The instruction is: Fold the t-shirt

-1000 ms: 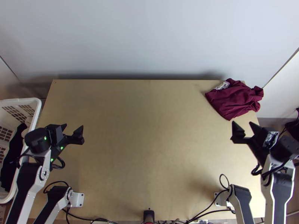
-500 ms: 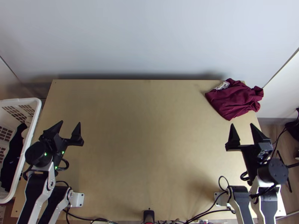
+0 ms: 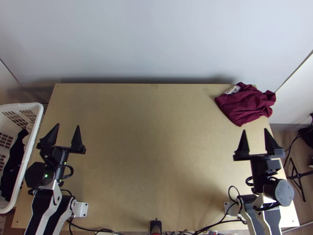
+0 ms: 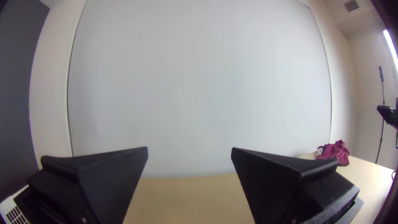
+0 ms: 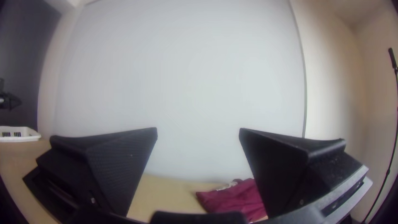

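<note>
The maroon t-shirt (image 3: pixel 246 104) lies bunched at the table's far right corner, a white print at its left end. My left gripper (image 3: pixel 68 125) is open above the table's left side, far from the shirt. My right gripper (image 3: pixel 255 131) is open on the right side, nearer than the shirt, with a gap between them. In the left wrist view my left gripper (image 4: pixel 189 149) has nothing between its fingers, and the shirt (image 4: pixel 334 152) is far off. In the right wrist view my right gripper (image 5: pixel 198 129) holds nothing; one finger partly covers the shirt (image 5: pixel 232 199).
A white basket (image 3: pixel 36 129) with dark cloth (image 3: pixel 12 164) in it stands at the table's left edge, close beside the left arm. Bare wood (image 3: pixel 156 137) spans the middle of the table. Cables (image 3: pixel 219 221) run along the near edge. A wall rises behind the table.
Both grippers have turned to point toward the table's far edge. The right gripper has risen a little, and the left gripper has risen too. The shirt lies unchanged.
</note>
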### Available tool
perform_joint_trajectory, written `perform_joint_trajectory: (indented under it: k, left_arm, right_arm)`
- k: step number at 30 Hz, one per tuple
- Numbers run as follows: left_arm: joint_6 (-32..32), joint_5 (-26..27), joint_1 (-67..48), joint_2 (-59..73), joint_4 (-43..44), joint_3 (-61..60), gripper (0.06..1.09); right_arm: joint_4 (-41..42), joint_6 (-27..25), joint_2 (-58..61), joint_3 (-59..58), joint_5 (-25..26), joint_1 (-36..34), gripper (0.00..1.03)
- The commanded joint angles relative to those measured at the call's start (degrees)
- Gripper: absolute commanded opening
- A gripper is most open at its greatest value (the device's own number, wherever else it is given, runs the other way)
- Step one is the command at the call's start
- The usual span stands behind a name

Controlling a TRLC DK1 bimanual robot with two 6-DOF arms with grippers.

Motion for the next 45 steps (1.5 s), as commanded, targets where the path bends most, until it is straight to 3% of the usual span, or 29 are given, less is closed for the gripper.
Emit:
perform_joint_trajectory:
  k: [1,8,11,16,22,28,30,45]
  left_arm:
    - [2.02,-0.33,-0.61,-3.21,5.91,-2.11,1.04]
    - [1.67,-0.33,-0.70,-6.03,7.50,-5.54,1.04]
    - [0.52,-0.42,-0.70,-6.73,8.73,-9.84,1.04]
    - [-5.19,-0.42,0.71,-7.17,2.66,-10.28,1.04]
    - [-5.19,-0.33,-1.23,-9.54,-8.24,-10.28,1.04]
    - [-5.72,-0.33,-2.19,-22.02,-28.36,-10.46,1.04]
    - [-5.89,-0.33,-2.28,-21.58,-32.32,-10.46,1.04]
    - [-5.89,-0.33,1.67,-21.93,-31.88,-10.37,1.04]
  right_arm:
    - [4.14,-7.52,-7.51,-6.12,0.39,4.72,0.92]
    - [3.26,-2.78,-7.25,-6.21,1.97,4.63,0.92]
    - [-2.72,0.47,-7.42,-6.21,2.15,4.81,0.92]
    - [-12.91,0.12,-7.51,-6.39,2.23,5.33,0.97]
    - [-18.62,1.70,-7.60,-6.30,2.15,5.77,0.98]
    - [-29.35,1.62,-7.60,-6.39,2.15,6.83,0.98]
    - [-29.26,1.79,-7.60,-6.39,2.15,5.69,0.98]
    - [-29.26,1.79,-7.42,-6.39,2.15,4.19,0.98]
